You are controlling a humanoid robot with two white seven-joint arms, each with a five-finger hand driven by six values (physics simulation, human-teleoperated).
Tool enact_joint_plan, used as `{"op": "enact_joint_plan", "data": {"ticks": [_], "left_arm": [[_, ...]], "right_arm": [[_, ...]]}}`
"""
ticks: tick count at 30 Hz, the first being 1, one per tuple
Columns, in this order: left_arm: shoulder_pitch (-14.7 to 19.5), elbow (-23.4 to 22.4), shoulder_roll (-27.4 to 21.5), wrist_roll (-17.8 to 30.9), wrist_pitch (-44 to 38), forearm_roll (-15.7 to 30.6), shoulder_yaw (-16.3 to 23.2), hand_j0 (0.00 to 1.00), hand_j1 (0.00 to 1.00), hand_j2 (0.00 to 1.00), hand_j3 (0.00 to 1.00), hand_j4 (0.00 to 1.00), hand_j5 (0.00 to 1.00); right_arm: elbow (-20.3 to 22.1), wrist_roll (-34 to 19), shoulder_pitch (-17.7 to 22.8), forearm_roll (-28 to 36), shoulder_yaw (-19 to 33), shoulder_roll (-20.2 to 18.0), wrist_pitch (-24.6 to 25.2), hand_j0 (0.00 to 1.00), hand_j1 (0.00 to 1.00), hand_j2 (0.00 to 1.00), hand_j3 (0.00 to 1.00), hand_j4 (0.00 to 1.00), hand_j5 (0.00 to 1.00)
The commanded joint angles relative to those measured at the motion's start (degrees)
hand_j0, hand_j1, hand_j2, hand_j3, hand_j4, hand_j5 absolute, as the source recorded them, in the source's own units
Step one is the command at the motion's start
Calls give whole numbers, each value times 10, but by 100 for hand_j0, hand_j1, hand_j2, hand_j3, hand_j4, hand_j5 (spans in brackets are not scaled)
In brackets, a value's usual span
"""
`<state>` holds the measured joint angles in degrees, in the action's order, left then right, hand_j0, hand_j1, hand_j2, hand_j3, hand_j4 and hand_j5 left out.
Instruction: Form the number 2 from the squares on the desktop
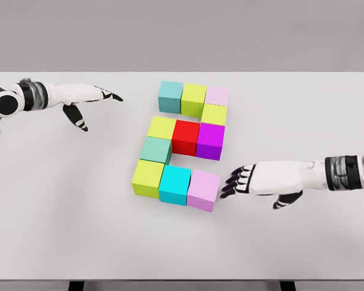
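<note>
Right hand (246, 180): fingers extended and slack, holding nothing; fingertips just beside the pale pink cube (204, 190), contact not discernible. Left hand (88, 100): fingers outstretched, empty, over the far left of the white worktop (60, 200), well apart from the cubes.

Cubes, mid-worktop, packed in a 2-like figure:
- Top row: teal cube (170, 96), lime cube (193, 99), light pink cube (217, 95).
- Below, right: yellow-green cube (214, 113).
- Middle row: yellow cube (161, 127), red cube (185, 136), magenta cube (210, 140).
- Below, left: sea-green cube (155, 149).
- Bottom row: chartreuse cube (147, 177), cyan cube (175, 183), pale pink cube.
</note>
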<state>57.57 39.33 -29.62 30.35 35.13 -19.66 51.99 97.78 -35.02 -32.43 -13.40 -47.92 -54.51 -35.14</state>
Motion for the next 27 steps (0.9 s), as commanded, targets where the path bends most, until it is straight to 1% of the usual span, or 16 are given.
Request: {"op": "enact_joint_plan", "data": {"ticks": [1,5,10,16,20,21,22,23,24,25,26,27], "left_arm": [[0,-9,0,0,-1,3,-1,100,100,100,100,100,100],[1,-13,1,-1,-1,3,-2,100,100,100,100,100,100],[0,-13,1,-1,-1,3,-1,100,100,100,100,100,100],[0,-14,1,-1,-1,2,-1,100,100,100,100,100,100],[-1,-14,1,-1,-1,2,-1,100,100,100,100,100,100],[-1,-14,1,-1,-1,2,-1,100,100,100,100,100,100],[-1,-14,1,-1,-1,2,-1,100,100,100,100,100,100],[-1,-14,1,-1,-1,2,-1,100,100,100,100,100,100],[-1,-14,3,-1,-1,2,-1,100,100,100,100,100,100],[-1,-14,3,-1,-1,2,-1,100,100,100,100,100,100],[-2,-14,4,0,-1,2,-1,100,100,100,100,100,100],[-2,-14,5,0,-1,2,-1,100,100,100,100,100,100]], "right_arm": [[-19,0,0,3,1,2,1,100,100,100,100,100,100],[-40,0,-3,-16,1,19,1,100,100,100,100,100,100],[-44,0,-11,-23,1,42,1,100,100,100,100,100,100],[-44,0,-12,-25,0,44,1,100,100,100,100,100,100],[-53,0,-14,-23,4,37,1,100,100,100,100,100,100],[-63,0,-19,-22,6,37,1,100,100,100,100,100,100],[-85,0,-22,-17,20,37,1,100,100,100,100,100,100],[-111,0,-25,-14,49,37,1,100,100,100,100,100,100],[-150,0,-25,23,86,37,1,100,100,100,100,100,100],[-183,0,-23,63,99,37,1,100,100,100,100,100,100],[-270,0,-22,173,103,37,1,100,100,100,100,100,100],[-291,0,-19,193,102,37,1,100,100,100,100,100,100]]}}
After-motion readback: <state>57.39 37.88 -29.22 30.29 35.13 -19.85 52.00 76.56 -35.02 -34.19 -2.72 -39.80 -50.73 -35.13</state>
